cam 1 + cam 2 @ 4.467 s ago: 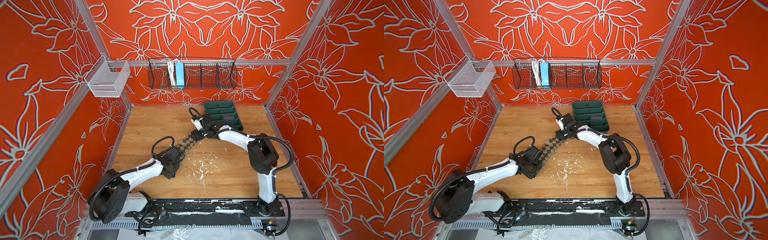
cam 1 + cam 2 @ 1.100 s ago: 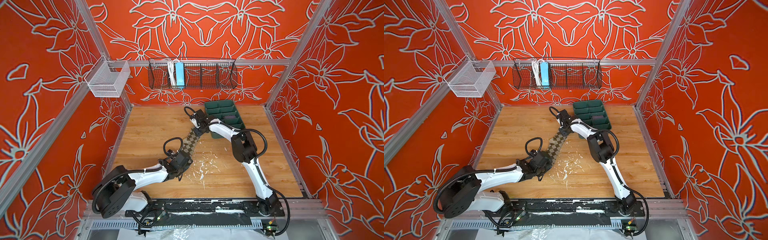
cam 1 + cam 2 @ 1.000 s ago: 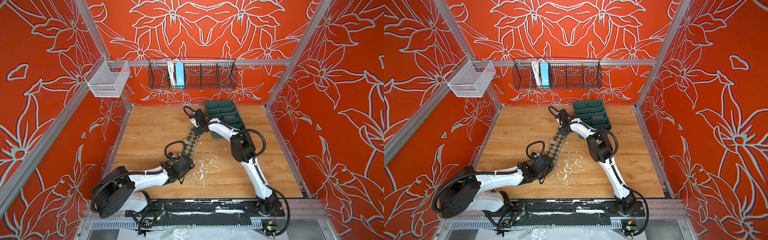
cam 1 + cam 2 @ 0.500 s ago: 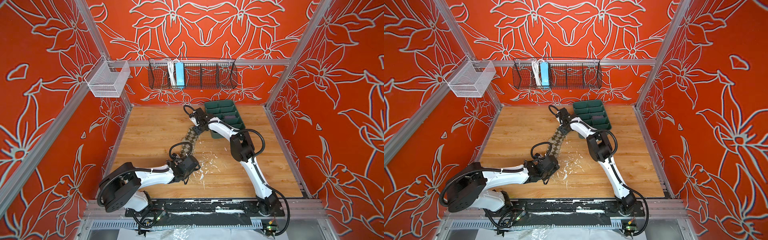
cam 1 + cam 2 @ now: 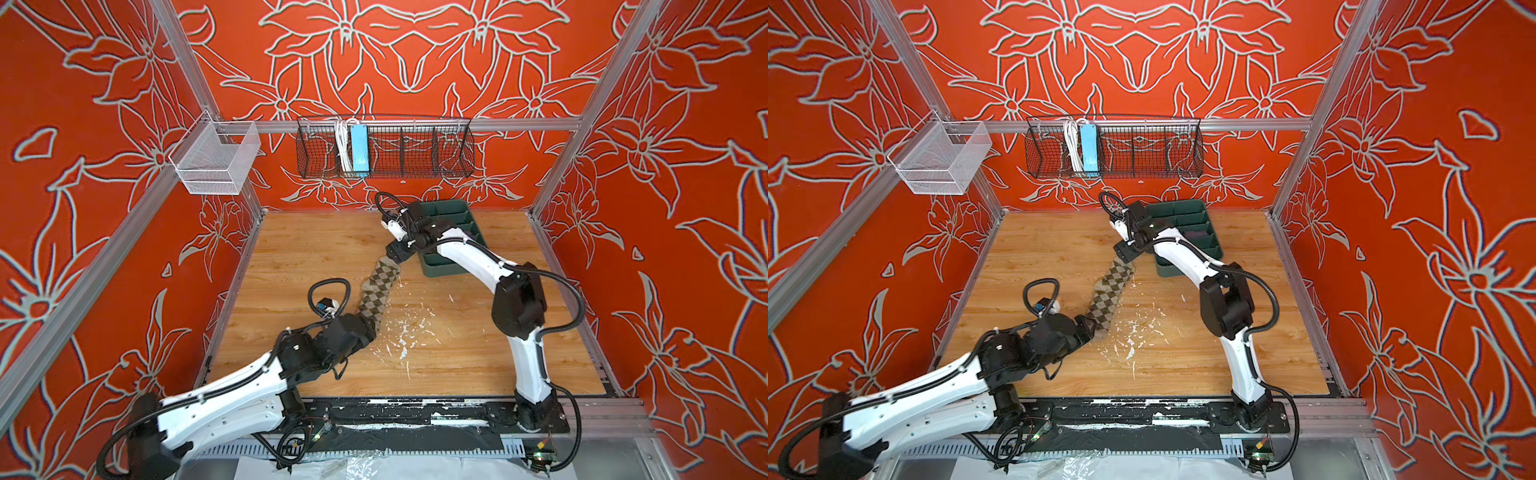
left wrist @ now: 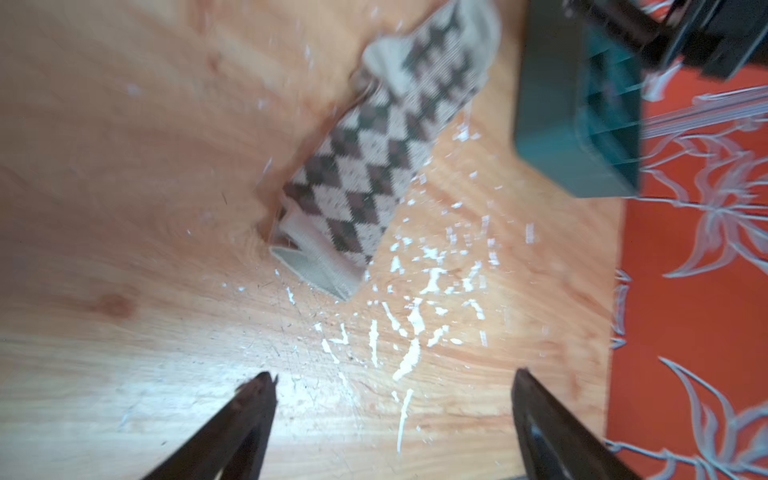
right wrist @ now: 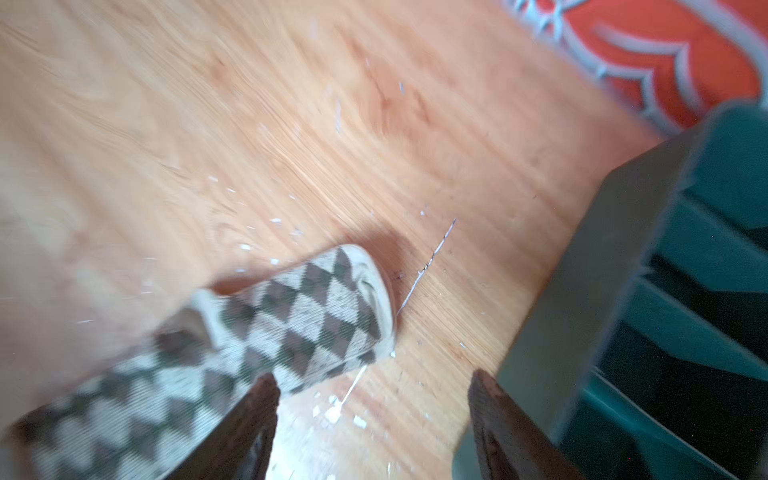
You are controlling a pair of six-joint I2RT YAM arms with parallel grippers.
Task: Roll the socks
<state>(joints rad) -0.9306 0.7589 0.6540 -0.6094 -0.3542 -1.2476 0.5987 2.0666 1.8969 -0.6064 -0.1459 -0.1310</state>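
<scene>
On the wooden tabletop [image 5: 299,249], at its middle, between two arms:

- The left gripper [image 6: 395,382]. Its fingers [image 6: 245,419] are spread wide with nothing between them and nothing held. Bare wood and white flecks [image 6: 411,332] show in the gap. The tips stand short of the sock's ribbed cuff [image 6: 316,266] and apart from it in the left wrist view. In both top views the gripper body hangs over that near end.
- The right gripper [image 7: 370,382]. Its fingers [image 7: 253,419] are likewise parted and hold nothing. One fingertip overlaps the sock's edge in the blurred right wrist view, and contact cannot be told. The rounded toe [image 7: 370,299] lies just ahead of the tips.
- The argyle sock [image 5: 376,291], beige with olive-brown diamonds. It lies flat and unrolled on the wood. Its long axis runs diagonally from near-left to far-right, with the cuff at the near end by the left gripper and the toe pointing far-right under the right gripper. The heel bulges to the left side.
- The green divided tray [image 5: 440,268]. It sits at the far right of the table, its near-left corner just beside the toe.
</scene>
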